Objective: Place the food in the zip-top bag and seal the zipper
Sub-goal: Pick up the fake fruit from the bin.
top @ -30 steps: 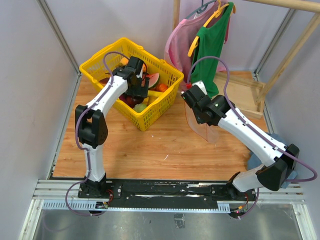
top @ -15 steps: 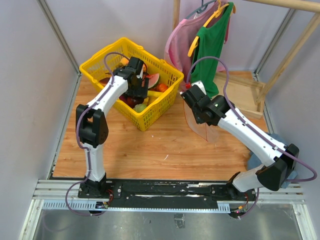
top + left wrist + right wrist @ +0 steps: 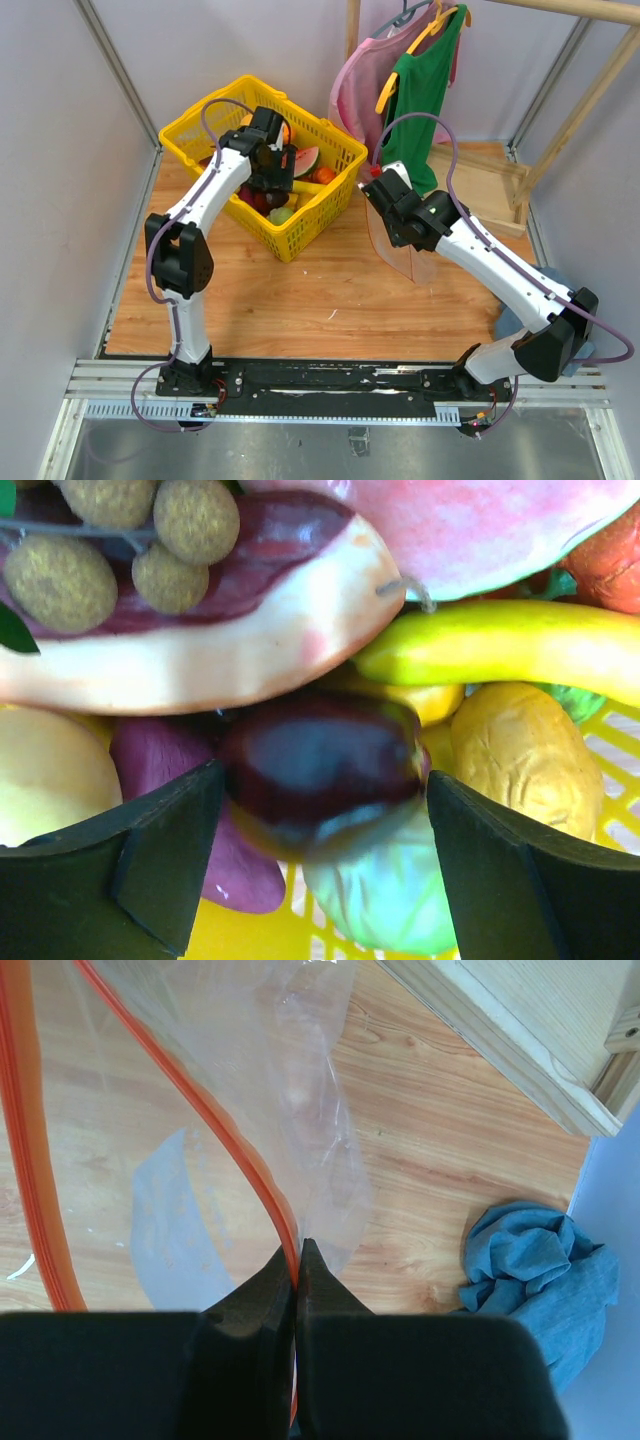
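The food lies in a yellow basket [image 3: 300,243] at the back left. My left gripper [image 3: 270,165] is down in the basket. In the left wrist view it [image 3: 322,780] is open, one finger on each side of a blurred dark red fruit [image 3: 320,765]. Around the fruit are a yellow banana [image 3: 500,640], a green cabbage [image 3: 390,900] and a purple sweet potato [image 3: 160,770]. My right gripper [image 3: 378,188] is shut on the zipper [image 3: 240,1150]. It holds the clear zip-top bag [image 3: 402,250] hanging above the table right of the basket.
A wooden rack [image 3: 485,180] stands at the back right, and green [image 3: 420,90] and pink clothes hang over it. A blue cloth [image 3: 540,1270] lies on the table at the right edge. Grey walls close in both sides.
My left gripper has shifted slightly toward the back inside the basket. My right gripper, with the bag, has edged slightly left.
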